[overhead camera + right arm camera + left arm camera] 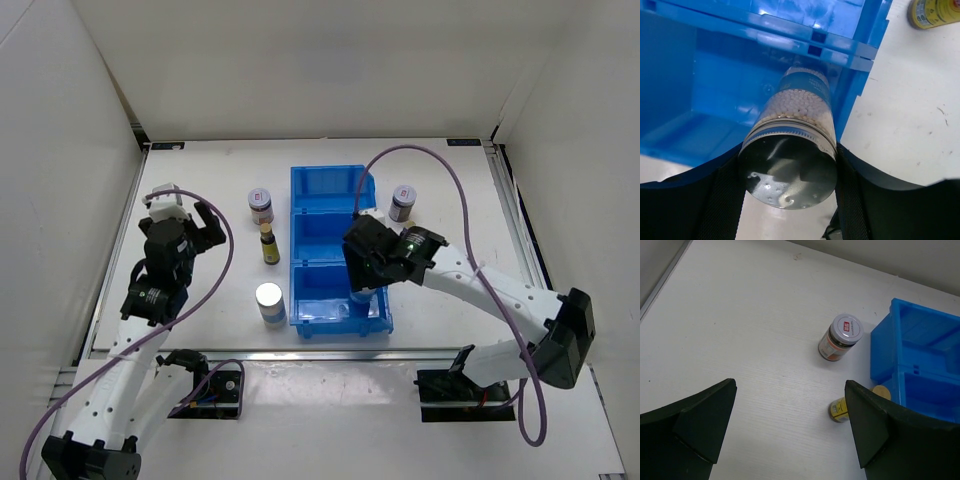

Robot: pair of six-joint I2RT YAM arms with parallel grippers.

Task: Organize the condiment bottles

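Note:
My right gripper (366,288) is shut on a white-blue cylinder with a silver top (801,107) and holds it in the near compartment of the blue bin (330,180), close to the bin's right wall (860,55). My left gripper (205,228) is open and empty above the table, left of the bin; its open jaws show in the left wrist view (790,390). Left of the bin stand a short dark jar (261,204), a slim yellow-labelled bottle (269,244) and a second silver-topped cylinder (269,303). Another short jar (403,202) stands right of the bin. A second yellow bottle (934,12) is on the table beside the bin.
The blue divided bin (900,335) has three compartments in a row from far to near. White walls close the table in on the left, back and right. The near table edge has a metal rail (330,355). The jar (840,337) and the yellow bottle (840,409) lie ahead of my left fingers.

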